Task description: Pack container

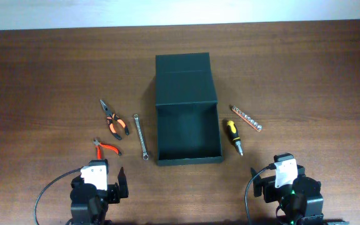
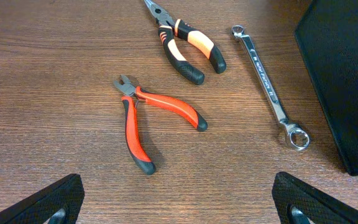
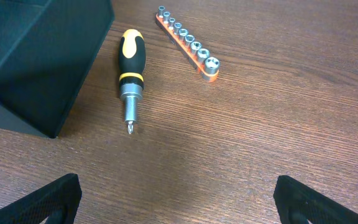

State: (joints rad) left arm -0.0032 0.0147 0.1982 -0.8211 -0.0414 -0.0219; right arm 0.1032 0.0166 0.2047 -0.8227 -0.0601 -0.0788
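Seen from overhead, the left gripper and right gripper sit at the near table edge. Both are spread wide, hold nothing and point toward the far side. One container stands between them at the table's middle, its flap lid thrown back and its inside bare. To its left lie two pliers, the orange-black needle-nose pliers and the red-handled pliers, and one wrench just beside the box. To its right lie one screwdriver and one socket rail. In the left wrist view, the two dark fingertips show at the bottom corners, far apart and touching no tool, with the red-handled pliers nearest. In the right wrist view, the fingertips are equally wide apart. The screwdriver's tip points toward them, and a container corner shows at upper left.
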